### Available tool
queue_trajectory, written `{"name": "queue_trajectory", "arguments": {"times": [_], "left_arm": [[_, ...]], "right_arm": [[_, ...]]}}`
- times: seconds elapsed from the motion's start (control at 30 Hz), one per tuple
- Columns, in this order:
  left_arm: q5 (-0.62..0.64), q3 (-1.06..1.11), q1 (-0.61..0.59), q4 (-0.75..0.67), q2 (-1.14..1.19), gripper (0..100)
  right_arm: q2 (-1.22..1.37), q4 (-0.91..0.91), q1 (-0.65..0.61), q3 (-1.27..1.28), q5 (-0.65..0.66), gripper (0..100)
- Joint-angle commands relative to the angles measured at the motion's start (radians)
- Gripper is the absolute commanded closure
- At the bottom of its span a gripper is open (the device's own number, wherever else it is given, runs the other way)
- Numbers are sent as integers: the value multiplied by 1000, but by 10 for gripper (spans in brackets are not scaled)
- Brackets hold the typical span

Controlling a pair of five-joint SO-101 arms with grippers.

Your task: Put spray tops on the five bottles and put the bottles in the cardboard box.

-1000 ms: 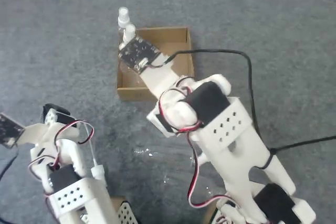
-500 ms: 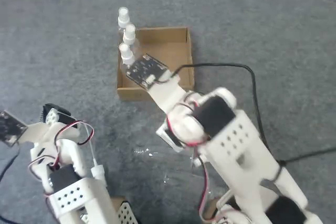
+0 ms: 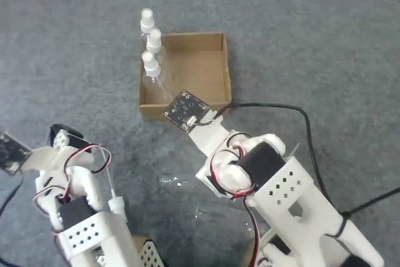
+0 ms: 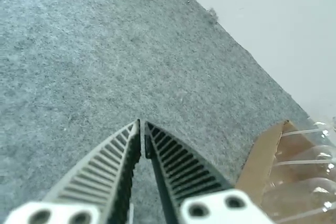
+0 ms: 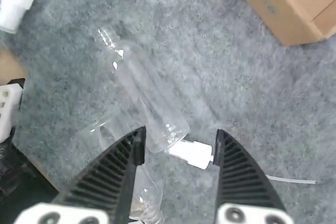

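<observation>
The cardboard box (image 3: 212, 51) sits at the back of the grey carpet. Three clear bottles with white spray tops (image 3: 150, 63) stand in a row along its left wall, also visible as bottles (image 4: 310, 174) past the box wall (image 4: 262, 158). My right gripper (image 5: 179, 131) is open, hovering over the carpet in front of the box. Below it lies a topless clear bottle (image 5: 140, 102), with a loose white spray top (image 5: 192, 153) at its base between my fingers. A second clear bottle (image 5: 142, 198) lies nearer the arm. My left gripper (image 4: 142, 124) is shut and holds nothing, low over bare carpet at the left.
Another white spray top (image 5: 12, 3) lies on the carpet farther off, near the left arm's base (image 3: 94, 229). The right arm's black cable (image 3: 294, 117) loops across the carpet to the right of the box. The box corner (image 5: 283, 9) is close ahead of my right gripper.
The right arm has let go of a third bottle in the box and drawn back toward the near side, coming over the loose bottles. The left arm has stayed still.
</observation>
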Motion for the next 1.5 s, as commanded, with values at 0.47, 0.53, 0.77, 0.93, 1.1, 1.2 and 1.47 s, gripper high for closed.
{"name": "queue_trajectory", "arguments": {"times": [0.47, 0.53, 0.77, 0.93, 1.1, 1.2, 1.47], "left_arm": [[-9, -13, 0, -35, -14, 985], [-9, -13, 0, -35, -14, 985], [-9, -13, 2, -35, -14, 985], [-9, -13, 2, -35, -14, 985], [-11, -13, 2, -35, -14, 985], [-11, -13, 2, -35, -14, 985], [-11, -13, 2, -35, -14, 985]], "right_arm": [[108, -159, -228, 150, -6, 663], [160, -214, -229, 161, -5, 663], [285, -311, -232, 161, 2, 663], [344, -360, -229, 164, 3, 663], [410, -380, -226, 164, 52, 663], [440, -380, -208, 164, 74, 663], [461, -415, -119, 166, 80, 820]]}}
